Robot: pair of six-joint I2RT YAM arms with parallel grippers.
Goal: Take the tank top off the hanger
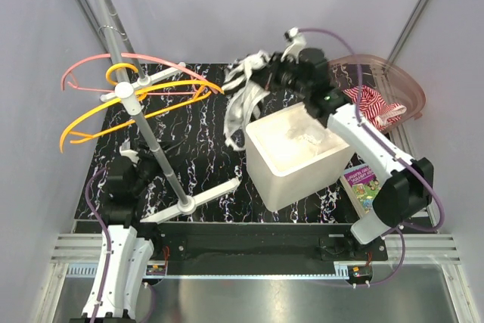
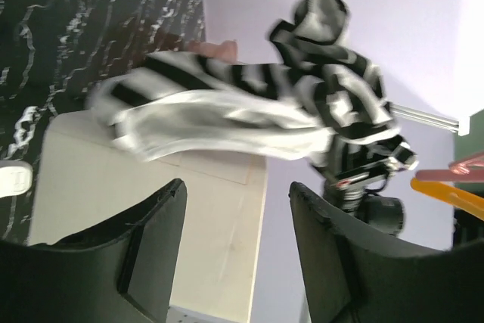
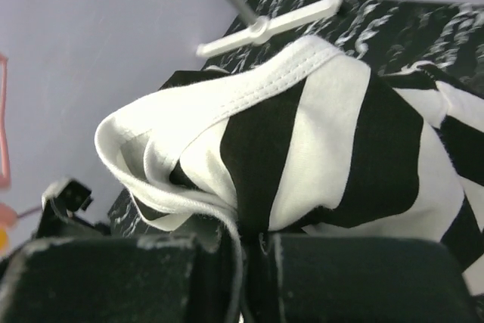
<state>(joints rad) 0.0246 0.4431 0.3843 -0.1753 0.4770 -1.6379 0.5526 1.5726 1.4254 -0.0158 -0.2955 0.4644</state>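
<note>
Ok so the black marbled worktop [image 1: 204, 164] takes up most of the view. On its left side stands a tall metal rack [image 1: 155, 149], with its foot by the near edge and its pole leaning up toward the far left corner. A white box [image 1: 291, 168] sits right of the middle, open on top. Off the far right corner there's a clear tub [image 1: 404, 85] with a red striped cloth [image 1: 374, 104] in it.

The tank top [image 1: 246, 96], black and white stripes, hangs bunched up in the air over the far middle of the worktop, just past the box's far corner. The orange hanger [image 1: 79, 121] and pink hanger [image 1: 151, 57] are on the rack. Their right tips end just beside the tank top, and I can't tell if they touch it.

My right fingers [image 3: 363, 277] are pressed together on a fold of the tank top, pinching it. My left fingers [image 2: 151, 240] are up in the air by the rack's pole, spread apart with nothing between them. A small book [image 1: 364, 185] lies at the near right corner.
</note>
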